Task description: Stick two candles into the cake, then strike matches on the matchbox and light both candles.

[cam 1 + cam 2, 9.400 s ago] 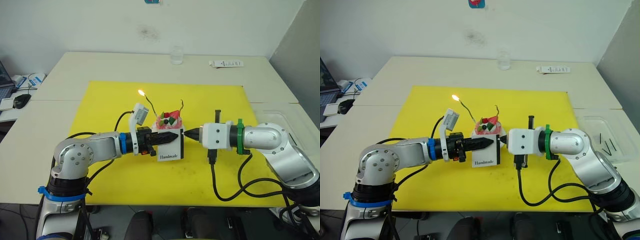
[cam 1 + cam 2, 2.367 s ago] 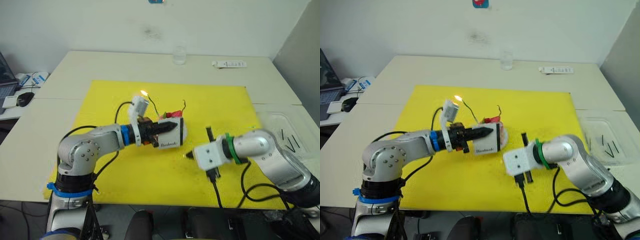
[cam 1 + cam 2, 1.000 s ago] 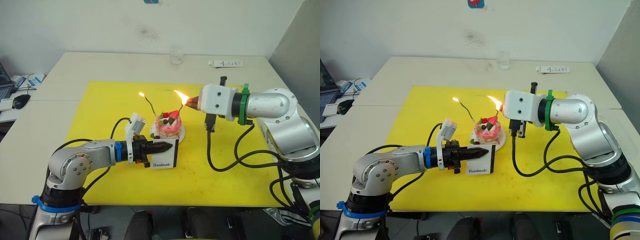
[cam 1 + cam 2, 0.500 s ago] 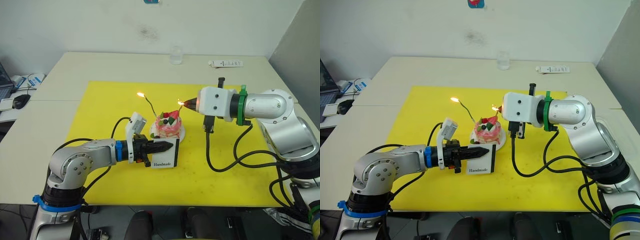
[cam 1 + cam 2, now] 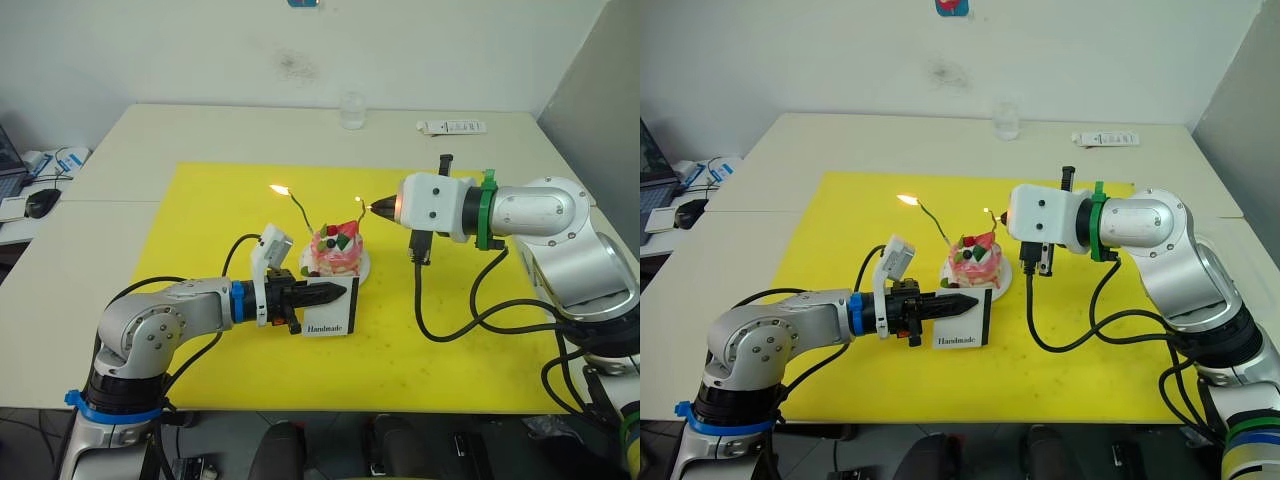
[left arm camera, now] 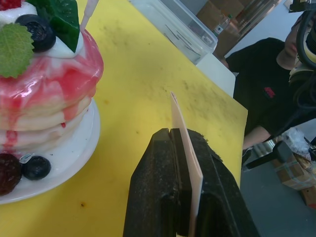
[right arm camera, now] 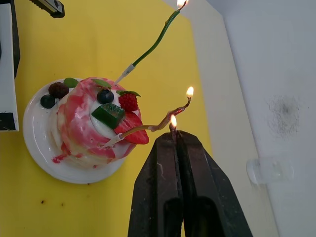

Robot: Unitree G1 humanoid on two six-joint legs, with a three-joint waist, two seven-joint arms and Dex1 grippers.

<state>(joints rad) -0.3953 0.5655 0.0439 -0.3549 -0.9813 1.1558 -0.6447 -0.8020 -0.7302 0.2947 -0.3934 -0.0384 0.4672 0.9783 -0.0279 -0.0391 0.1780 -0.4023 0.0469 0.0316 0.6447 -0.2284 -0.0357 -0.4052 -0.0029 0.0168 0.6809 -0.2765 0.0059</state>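
The pink cake (image 5: 338, 250) sits on its white plate (image 5: 362, 268) at the middle of the yellow mat. Two wavy candles stand in it. The greenish candle (image 5: 298, 208) burns at its tip, and the brownish-pink candle (image 7: 163, 126) also carries a small flame. My right gripper (image 5: 376, 208) hovers just right of that candle's tip, shut on a match (image 7: 173, 127) whose end still burns. Low in front of the cake, my left gripper (image 5: 340, 292) is shut on the white matchbox (image 5: 333, 318), which it holds above the mat.
The yellow mat (image 5: 450, 330) covers the table's middle. A glass (image 5: 351, 110) and a white remote (image 5: 452, 127) lie at the far edge, and a mouse (image 5: 42, 202) at far left. In the left wrist view, a clear tray (image 6: 173, 27) and a person in black (image 6: 266, 94) sit beyond the mat.
The large flame at the match has shrunk to a small one. My right gripper has risen to the brownish-pink candle, whose tip now burns. The left arm has not moved.
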